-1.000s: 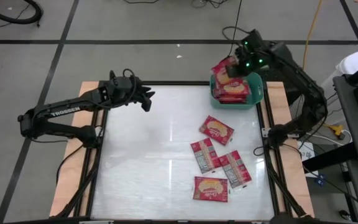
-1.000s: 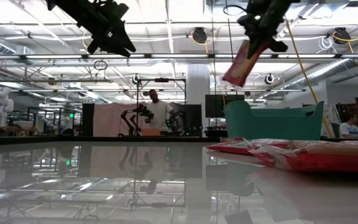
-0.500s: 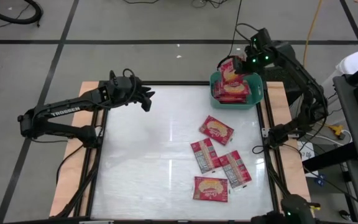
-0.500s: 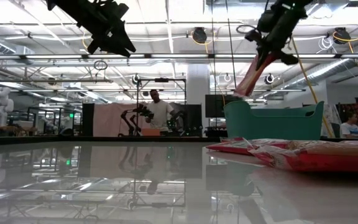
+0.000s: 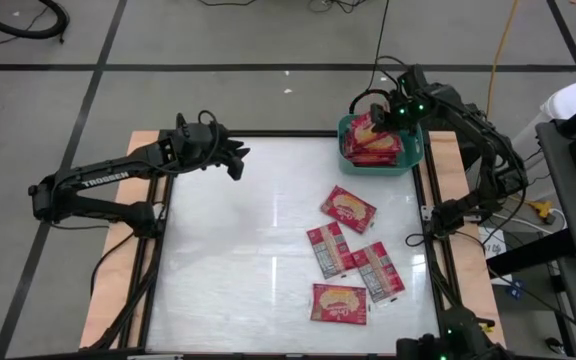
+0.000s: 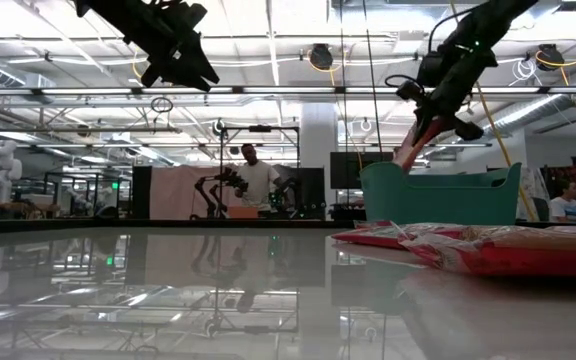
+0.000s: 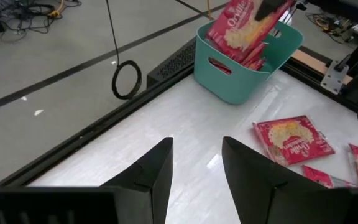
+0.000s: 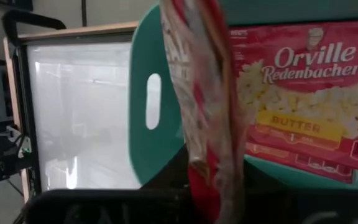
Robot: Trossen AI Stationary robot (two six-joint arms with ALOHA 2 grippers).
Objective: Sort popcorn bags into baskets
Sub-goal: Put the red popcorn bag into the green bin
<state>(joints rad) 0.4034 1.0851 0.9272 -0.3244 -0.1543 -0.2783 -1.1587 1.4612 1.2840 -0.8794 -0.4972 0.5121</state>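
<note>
A popcorn bag point(image 5: 366, 127) hangs over the teal basket point(image 5: 412, 150) at the tabletop's far right, pinched in the right fingers point(image 5: 386, 117). Released crooked, it could catch the rim. Left fingers point(image 7: 194, 163) hover apart, empty.

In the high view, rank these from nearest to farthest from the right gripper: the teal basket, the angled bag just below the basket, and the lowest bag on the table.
1. The teal basket, directly under the right gripper, at the table's far right corner.
2. The angled bag, on the table just below the basket.
3. The lowest bag, lying flat nearest the table's front edge.
</note>
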